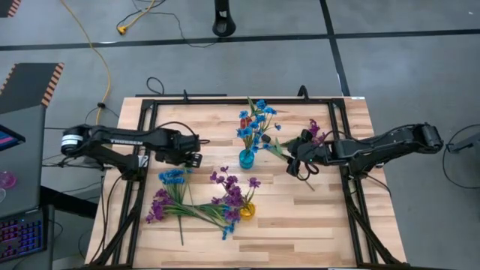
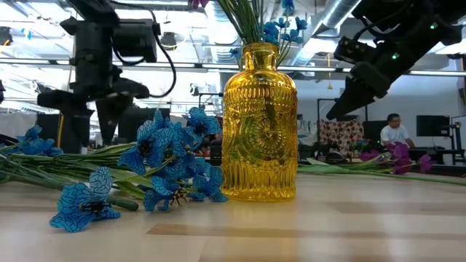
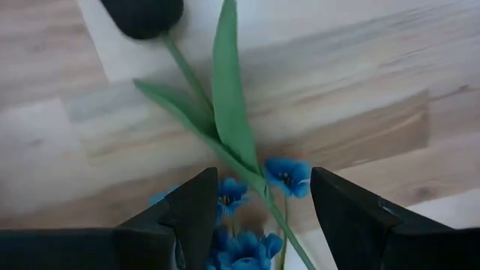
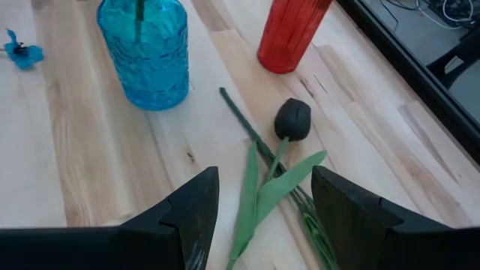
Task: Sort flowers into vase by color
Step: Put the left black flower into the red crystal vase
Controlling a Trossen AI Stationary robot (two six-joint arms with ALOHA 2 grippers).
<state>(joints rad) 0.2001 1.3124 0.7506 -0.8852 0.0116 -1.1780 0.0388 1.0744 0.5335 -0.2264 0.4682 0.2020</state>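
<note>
Flowers mostly lie loose on the wooden table (image 1: 300, 217), and the right pincer (image 4: 262, 214) hangs released over a dark near-black tulip (image 4: 292, 118) beside the blue glass vase (image 4: 146, 49), so I'd guess pickup's next: drop, clench the stem.

The middle of the wooden table (image 1: 300, 217) is blocked by the blue vase (image 1: 247, 158) with its blue flowers (image 1: 256, 121), and a red vase (image 4: 289, 31) stands close beside it. The near left part is covered by loose blue and purple sprigs (image 1: 187, 199) around the yellow vase (image 1: 247, 211). Free room is left on the near right boards.
</note>
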